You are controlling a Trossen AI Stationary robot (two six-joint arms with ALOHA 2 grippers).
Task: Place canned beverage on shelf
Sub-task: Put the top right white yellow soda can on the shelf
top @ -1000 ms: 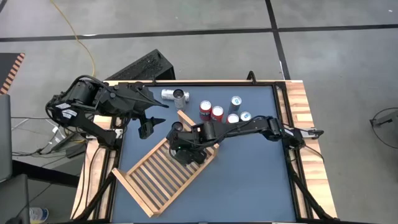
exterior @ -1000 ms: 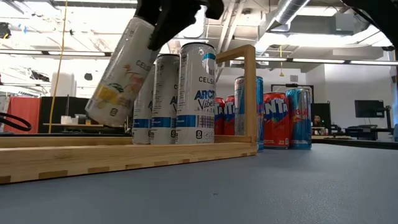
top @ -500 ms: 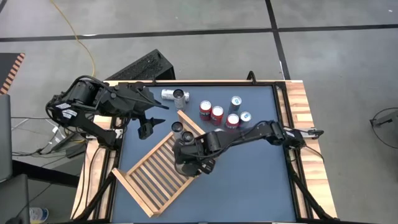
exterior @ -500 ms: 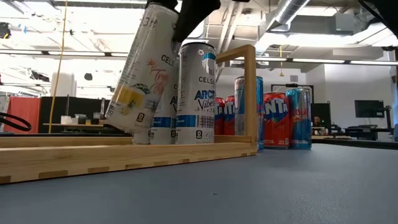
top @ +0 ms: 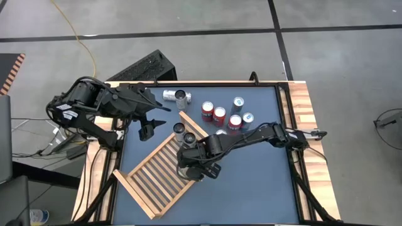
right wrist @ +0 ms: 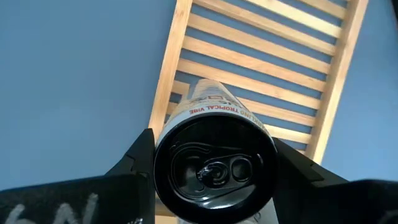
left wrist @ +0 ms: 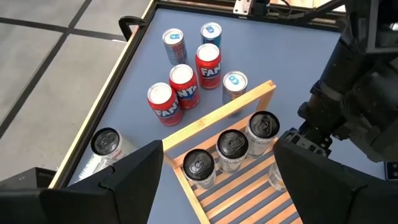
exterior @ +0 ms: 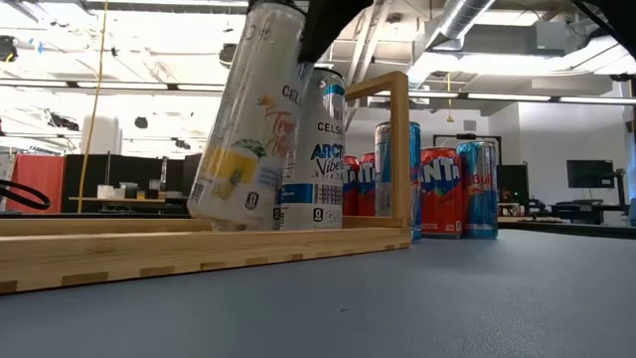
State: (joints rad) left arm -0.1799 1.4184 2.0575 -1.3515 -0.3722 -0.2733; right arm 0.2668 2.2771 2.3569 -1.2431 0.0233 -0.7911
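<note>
While the right end effector (top: pixel 196 164) stays clamped on the tilted white can (exterior: pixel 248 119), it hangs over the shelf (top: pixel 160 172); next, upright it beside the standing cans (left wrist: pixel 233 146).

Six slim white aluminium drink cans are showing: three are standing in a row (left wrist: pixel 199 167) (left wrist: pixel 233 149) (left wrist: pixel 263 129), one is standing apart, one is lying on its side (left wrist: pixel 106 143), and the tilted white can (exterior: pixel 248 119) is hanging. Three short red metal soda cans (left wrist: pixel 158 102) (left wrist: pixel 182 84) (left wrist: pixel 208 60) are standing together. Three slim blue-and-silver metal cans (left wrist: pixel 174 45) (left wrist: pixel 211 34) (left wrist: pixel 234 85) are standing. One large slatted rack of light wood (left wrist: pixel 217 115) is lying flat.
</note>
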